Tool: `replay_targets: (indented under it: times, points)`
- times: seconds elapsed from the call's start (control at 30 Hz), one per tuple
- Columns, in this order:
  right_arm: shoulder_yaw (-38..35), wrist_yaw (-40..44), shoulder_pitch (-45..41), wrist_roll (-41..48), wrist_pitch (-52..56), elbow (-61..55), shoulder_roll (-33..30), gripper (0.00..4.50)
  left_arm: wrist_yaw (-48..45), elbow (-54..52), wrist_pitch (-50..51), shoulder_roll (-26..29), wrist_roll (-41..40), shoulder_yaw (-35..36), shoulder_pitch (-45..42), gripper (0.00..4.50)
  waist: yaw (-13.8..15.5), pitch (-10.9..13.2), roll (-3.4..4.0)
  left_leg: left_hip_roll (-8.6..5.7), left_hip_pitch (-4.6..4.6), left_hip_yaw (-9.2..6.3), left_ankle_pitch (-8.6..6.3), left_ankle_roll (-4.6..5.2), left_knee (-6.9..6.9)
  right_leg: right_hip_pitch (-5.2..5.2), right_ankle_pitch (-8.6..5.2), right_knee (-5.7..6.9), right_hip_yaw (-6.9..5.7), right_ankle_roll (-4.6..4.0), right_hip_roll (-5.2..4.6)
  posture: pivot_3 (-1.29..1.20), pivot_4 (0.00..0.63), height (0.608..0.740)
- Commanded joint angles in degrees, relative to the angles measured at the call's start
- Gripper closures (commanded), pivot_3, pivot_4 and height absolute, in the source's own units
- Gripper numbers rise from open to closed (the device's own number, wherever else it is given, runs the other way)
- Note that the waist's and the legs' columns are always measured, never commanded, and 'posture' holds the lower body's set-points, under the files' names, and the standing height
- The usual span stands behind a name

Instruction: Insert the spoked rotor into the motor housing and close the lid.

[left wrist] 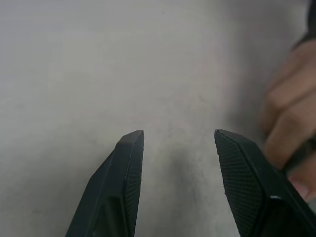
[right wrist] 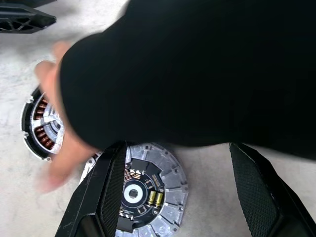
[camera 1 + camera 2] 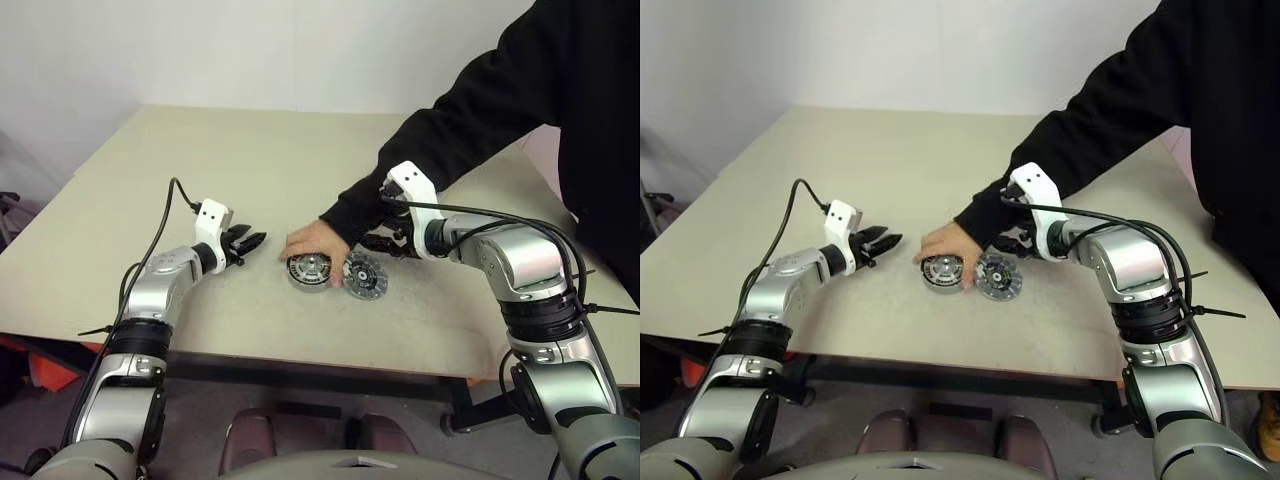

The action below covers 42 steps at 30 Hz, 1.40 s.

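Observation:
The motor housing (image 2: 39, 129) lies on the table's middle, copper windings showing under the silver arms of the spoked rotor (image 2: 47, 114) lying in it. A person's hand (image 3: 314, 241) rests on its far side and hides part of it. Just right of it lies the lid (image 3: 365, 277), with a notched rim and a dark board around a silver centre. My right gripper (image 2: 177, 145) hangs open above the lid, in front of the person's sleeve. Left of the housing my left gripper (image 3: 246, 241) is open and empty, pointing at it.
The person's black sleeve (image 3: 455, 125) reaches in from the far right, passing behind my right gripper. The beige table (image 3: 240, 150) has bare room at the back and left. Its front edge (image 3: 300, 355) runs close below the parts.

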Motion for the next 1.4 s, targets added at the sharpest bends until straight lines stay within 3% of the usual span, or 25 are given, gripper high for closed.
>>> replay_targets:
  times: [0.03,0.57,0.73,0.93,1.2,1.4]
  points:
    - [-1.6,-0.5,-0.9,1.1,-0.3,-2.0,-0.8,0.81,-0.4,-0.8,-1.5,0.2,0.0,0.6,-1.4,2.06,0.0,0.0,0.0,0.01,0.0,0.0,0.0,0.0,0.0,0.0,0.0,0.0,0.0,0.0,0.0,0.0,0.0,0.74]
    - [0.9,0.0,-1.8,0.7,-4.6,-0.3,-1.8,0.81,0.1,-1.8,-1.4,0.4,-0.1,1.2,-0.3,2.06,0.0,0.0,0.0,0.01,0.0,0.0,0.0,0.0,0.0,0.0,0.0,0.01,0.0,0.0,0.0,0.0,0.0,0.74]
    - [11.5,13.3,1.2,-8.2,-33.5,-5.7,-14.4,0.81,0.1,-1.3,-1.6,0.2,-0.1,1.2,-0.6,2.06,0.4,0.0,0.0,0.06,-0.05,0.0,-0.01,0.02,0.0,0.0,-0.01,-0.05,-0.02,0.02,-0.03,0.0,0.0,0.74]
    - [19.0,24.2,-0.6,-20.2,-67.4,4.9,-22.2,0.81,0.3,-1.0,-2.1,-0.4,0.1,1.0,-1.0,2.06,0.2,0.0,-0.02,0.06,-0.05,0.0,-0.06,0.1,0.09,0.02,-0.03,0.0,-0.01,0.04,-0.06,0.0,0.0,0.74]
    - [23.8,31.0,-9.2,-29.9,-91.9,22.3,-19.0,0.81,1.1,-2.6,-2.0,-0.8,-0.1,1.3,0.5,2.06,-0.5,0.0,-0.02,0.04,-0.11,0.04,-0.2,0.38,0.16,0.0,-0.03,0.12,-0.01,0.0,-0.01,0.0,0.0,0.74]
    - [26.9,33.5,-14.2,-34.1,-101.0,32.7,-13.6,0.81,1.9,-4.3,-1.6,-1.0,-0.4,1.6,1.8,2.06,-0.3,0.0,-0.03,0.05,-0.15,0.03,-0.27,0.53,0.21,-0.04,-0.04,0.06,-0.06,-0.05,-0.02,0.0,0.0,0.74]
